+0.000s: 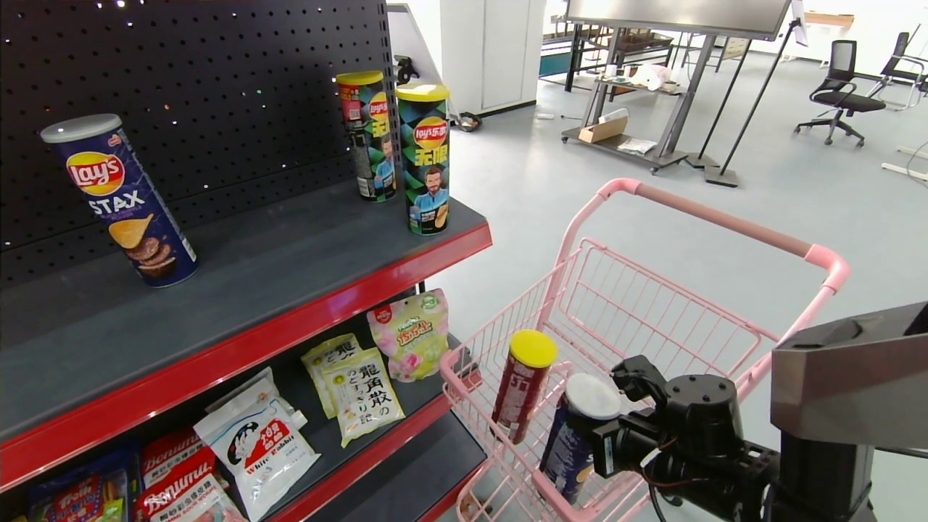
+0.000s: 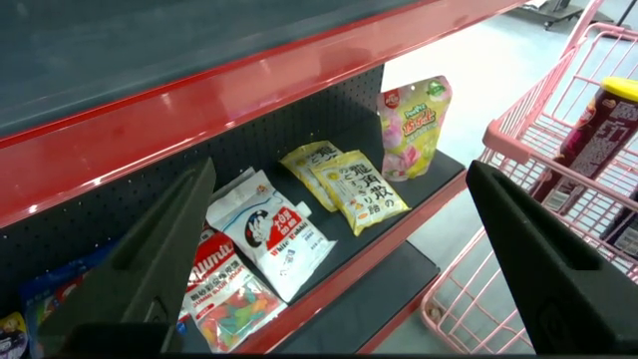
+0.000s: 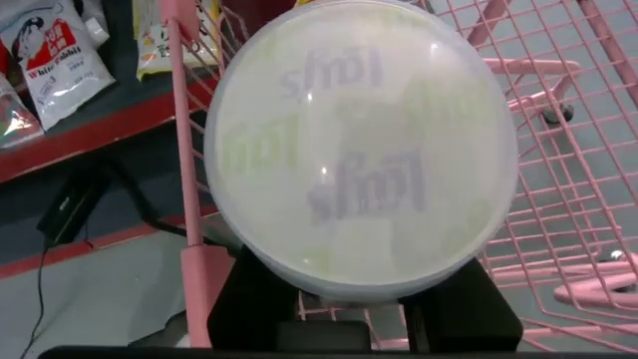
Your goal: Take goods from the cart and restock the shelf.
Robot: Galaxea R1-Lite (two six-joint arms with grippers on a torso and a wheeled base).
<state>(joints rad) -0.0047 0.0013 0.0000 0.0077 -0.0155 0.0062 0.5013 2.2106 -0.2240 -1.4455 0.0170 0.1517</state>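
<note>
Blue can (image 1: 562,449) is pinched by right gripper (image 1: 603,444) inside pink cart (image 1: 725,223), destined for shelf (image 1: 290,268); left gripper (image 2: 344,244) is held spread.

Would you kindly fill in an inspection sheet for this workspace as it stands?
Surface: grey top shelf with a red front edge, partly stocked.
Job's things: blue can and two green cans standing on the top shelf; red can and white-lidded can in the pink cart.
Clutter: snack bags on the lower shelf.
Grippers: left gripper fingers open, empty; right gripper at the white-lidded can.
Cables: black adaptor at the bottom shelf, lead hanging past its edge.
Surroundings: office chair, rolling stand.
</note>
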